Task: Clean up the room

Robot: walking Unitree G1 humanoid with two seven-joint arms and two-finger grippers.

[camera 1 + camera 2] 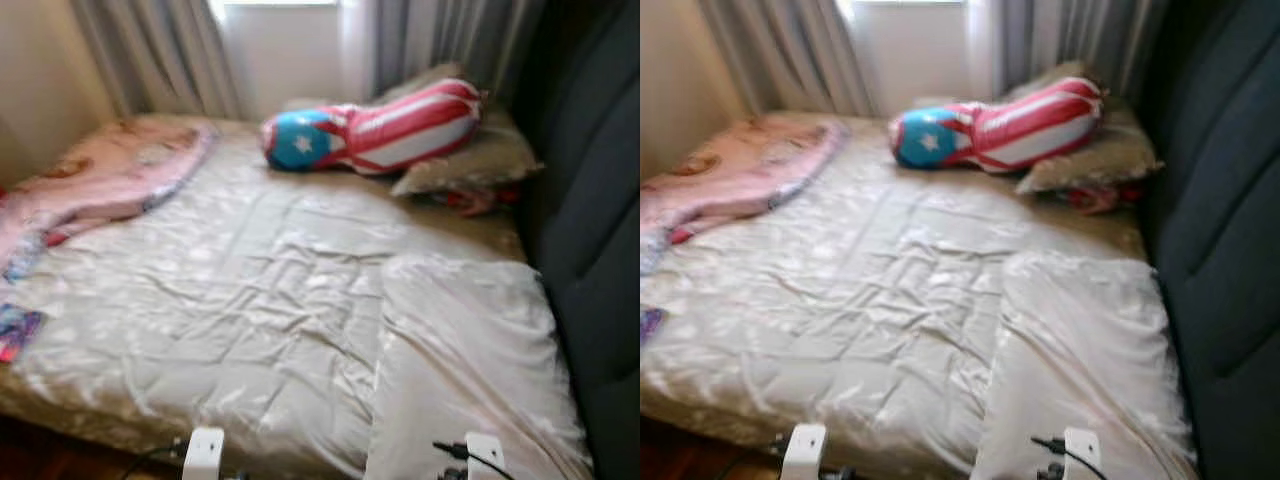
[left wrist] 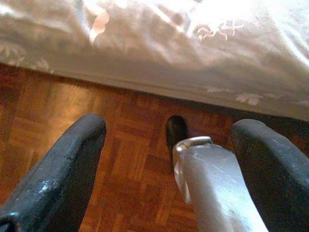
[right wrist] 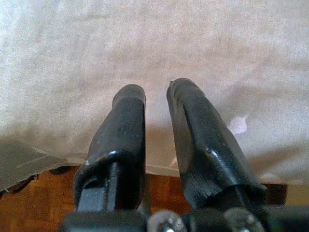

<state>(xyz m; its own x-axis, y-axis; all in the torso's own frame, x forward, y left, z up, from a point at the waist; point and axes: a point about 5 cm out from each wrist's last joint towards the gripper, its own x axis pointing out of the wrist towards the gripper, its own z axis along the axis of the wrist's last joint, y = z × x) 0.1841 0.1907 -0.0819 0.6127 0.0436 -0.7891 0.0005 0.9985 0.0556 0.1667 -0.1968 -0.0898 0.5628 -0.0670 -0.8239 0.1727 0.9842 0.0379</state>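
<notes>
From the head, a bed (image 1: pixel 250 300) with a rumpled pale cover takes up the middle. A white pillow (image 1: pixel 470 350) lies at about four o'clock on it, beside the dark padded headboard (image 1: pixel 600 220). A red, white and blue striped cushion (image 1: pixel 380 125) with a star lies at twelve o'clock, resting on a beige pillow (image 1: pixel 480 155). A pink blanket (image 1: pixel 100 180) is bunched at ten o'clock, under grey curtains (image 1: pixel 160 50). Two white wrist parts show at the bottom edge, at seven and five o'clock.

The left wrist view has the left gripper (image 2: pixel 164 159) low, pointing at the wood floor (image 2: pixel 125 159) by the bed's edge; its fingers (image 2: pixel 63 169) are spread wide and hold nothing. A silver part crosses between them.

The right wrist view has the right gripper (image 3: pixel 157 130) aimed at the cover over the bed's edge, its fingers (image 3: pixel 120 130) close together with a narrow gap, nothing between them.
</notes>
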